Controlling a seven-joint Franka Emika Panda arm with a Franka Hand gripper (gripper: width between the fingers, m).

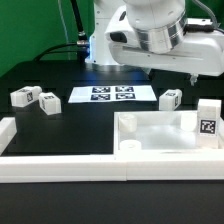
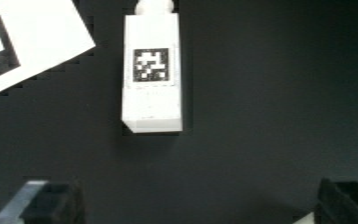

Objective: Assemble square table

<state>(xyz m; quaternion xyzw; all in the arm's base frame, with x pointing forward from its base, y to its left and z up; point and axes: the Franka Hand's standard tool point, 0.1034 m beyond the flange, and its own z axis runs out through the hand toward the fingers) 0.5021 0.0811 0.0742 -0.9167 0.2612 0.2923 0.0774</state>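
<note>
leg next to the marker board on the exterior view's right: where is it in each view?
Exterior view: leg lies on the table, just off the marker board's edge on the exterior view's right, beyond the tabletop.
Wrist view: probably the same leg, near picture centre, tag up, ahead of the open claw.
Shared landmark: the marker board; its corner shows beside the leg.

marker board mid-table | outer leg, inner leg side by side at the exterior view's left of it, apart | third leg near its right end, not touching | square panel front right, against border wall | fourth leg upright at panel's near right corner
</note>
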